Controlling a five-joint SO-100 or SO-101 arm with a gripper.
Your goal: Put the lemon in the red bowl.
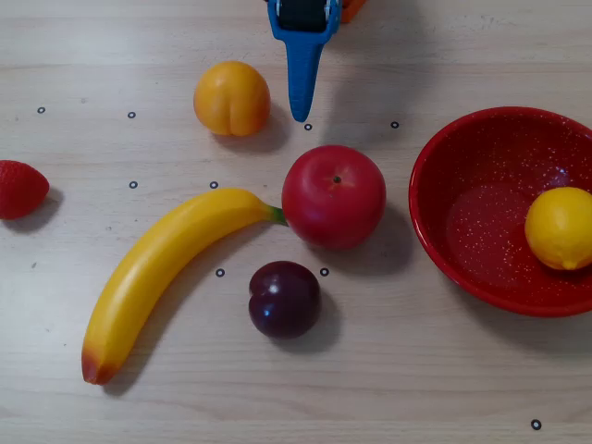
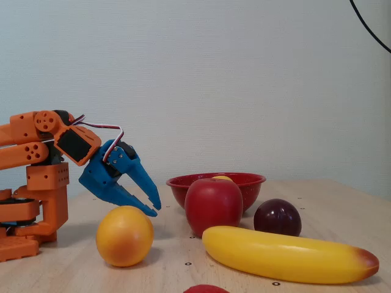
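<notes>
The lemon [image 1: 560,228] lies inside the red bowl [image 1: 444,240], against its right side in the overhead view. From the fixed view only the lemon's top [image 2: 222,177] peeks over the red bowl's rim [image 2: 247,181]. My blue gripper [image 1: 300,113] hangs at the top middle of the overhead view, just right of the peach, well away from the bowl. In the fixed view the gripper [image 2: 155,209] points down over the peach, its fingertips together and nothing between them.
A peach [image 1: 231,98], a red apple [image 1: 333,196], a banana [image 1: 157,273], a dark plum [image 1: 284,299] and a strawberry [image 1: 18,188] lie on the wooden table. The apple sits between the gripper and the bowl. The orange arm base [image 2: 30,183] stands at the left.
</notes>
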